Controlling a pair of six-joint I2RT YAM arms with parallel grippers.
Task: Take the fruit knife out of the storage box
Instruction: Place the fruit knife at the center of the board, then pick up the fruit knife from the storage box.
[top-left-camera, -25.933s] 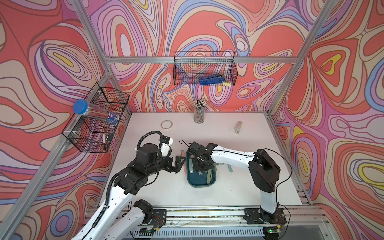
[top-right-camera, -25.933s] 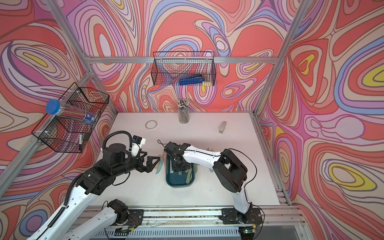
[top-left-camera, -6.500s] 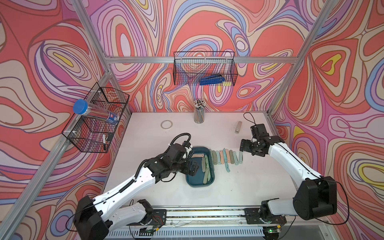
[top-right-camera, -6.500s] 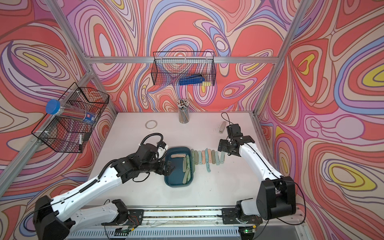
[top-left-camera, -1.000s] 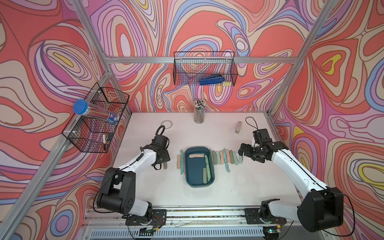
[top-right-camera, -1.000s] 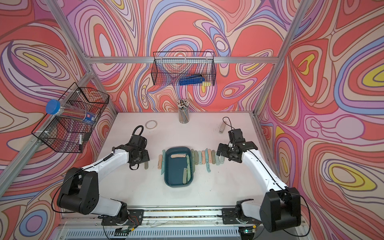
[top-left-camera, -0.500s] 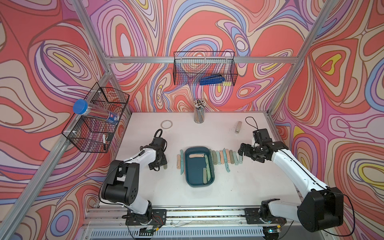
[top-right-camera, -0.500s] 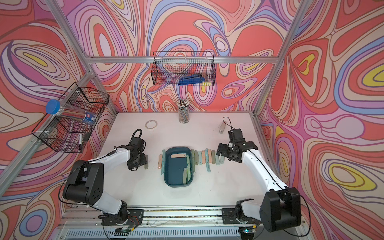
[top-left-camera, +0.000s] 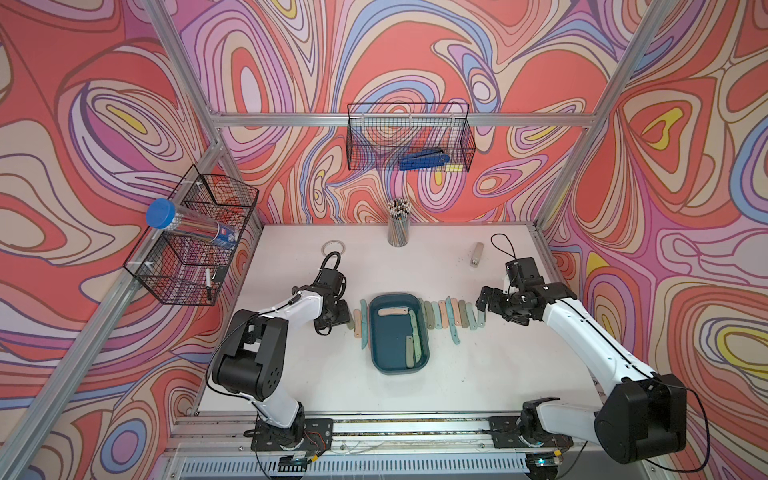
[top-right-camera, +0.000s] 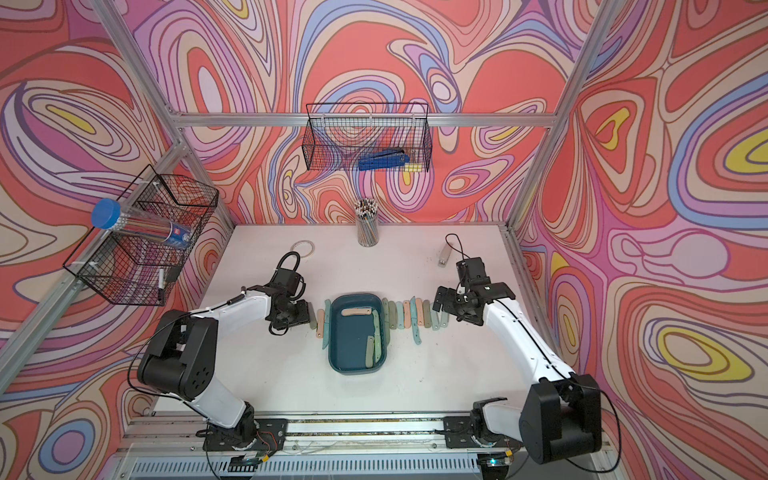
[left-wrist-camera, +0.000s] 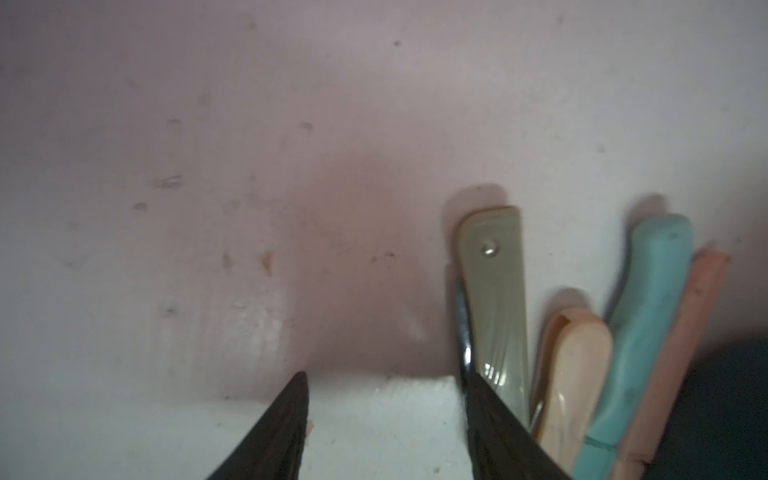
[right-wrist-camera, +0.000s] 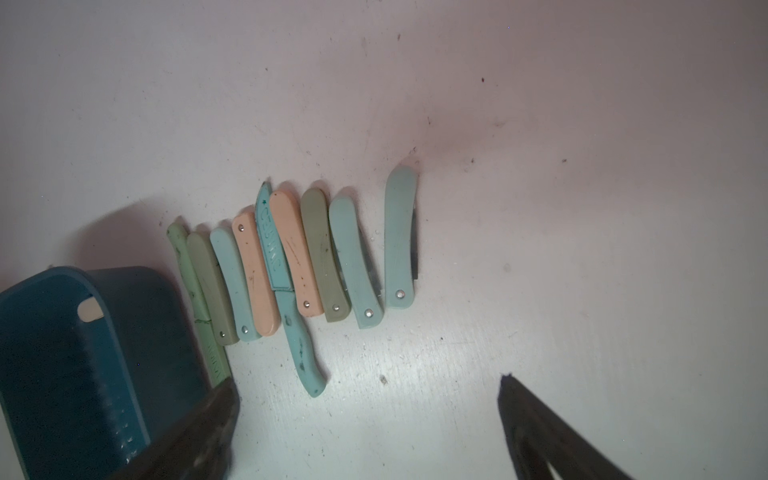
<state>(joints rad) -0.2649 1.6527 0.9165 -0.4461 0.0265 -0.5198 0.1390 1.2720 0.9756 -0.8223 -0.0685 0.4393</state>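
The dark teal storage box (top-left-camera: 376, 332) (top-right-camera: 332, 332) sits mid-table in both top views. Inside it lie a peach fruit knife (top-left-camera: 394, 311) and green ones (top-left-camera: 412, 328) along its right wall. My left gripper (top-left-camera: 338, 318) (left-wrist-camera: 382, 399) hangs low over the table left of the box, open, with only bare table between its fingers. One finger (left-wrist-camera: 494, 424) rests against a folded olive knife (left-wrist-camera: 496, 299). Right of the knife row, my right gripper (top-left-camera: 484, 305) (right-wrist-camera: 365, 399) stands wide open and holds nothing.
Several folded knives (right-wrist-camera: 291, 257) lie in a row right of the box, and four more (top-left-camera: 357, 324) lie left of it. A pencil cup (top-left-camera: 398, 230), a tape ring (top-left-camera: 333, 248) and a small grey item (top-left-camera: 477, 254) stand at the back. Wire baskets (top-left-camera: 409, 137) hang on the walls.
My left arm has moved across and down low beside the knives left of the box, its jaws a little narrower. The right arm has moved to the right and up, and its gripper has opened wide.
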